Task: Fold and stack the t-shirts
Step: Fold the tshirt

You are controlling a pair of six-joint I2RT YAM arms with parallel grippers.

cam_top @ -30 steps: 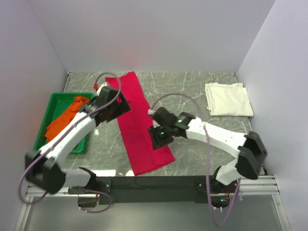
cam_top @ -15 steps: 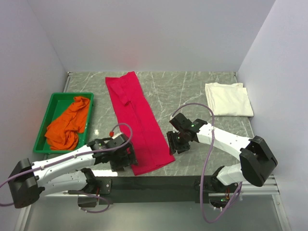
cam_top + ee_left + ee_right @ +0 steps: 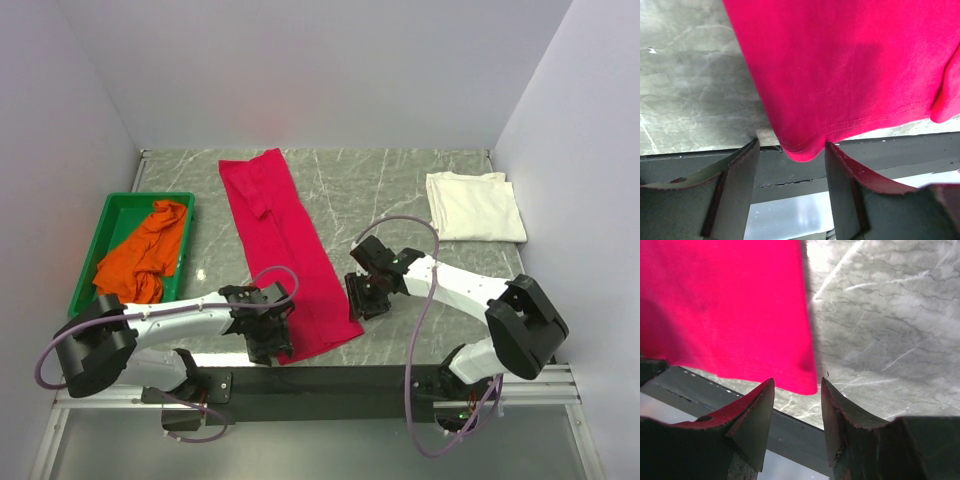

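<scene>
Crimson t-shirt (image 3: 285, 240): folded into a long strip, lying flat and slanted on the marble desk (image 3: 390, 190), near hem at the desk's front edge. Left gripper (image 3: 791, 150): fingers (image 3: 737, 185) spread apart, the hem's left corner between their tips. Right gripper (image 3: 797, 385): fingers spread apart at the hem's right corner. Cream t-shirt (image 3: 475, 205): folded, far right. Orange t-shirt (image 3: 140, 255): heaped in the green bin (image 3: 120, 218).

A robot test cell in a lab: plain pale walls (image 3: 300, 70) box in a grey marble-look worktop (image 3: 400, 190) on three sides, a white left arm (image 3: 180, 318) and right arm (image 3: 465, 286) are bolted to a black rail (image 3: 330, 380) at its near edge, trailing purple cables (image 3: 400, 218)
</scene>
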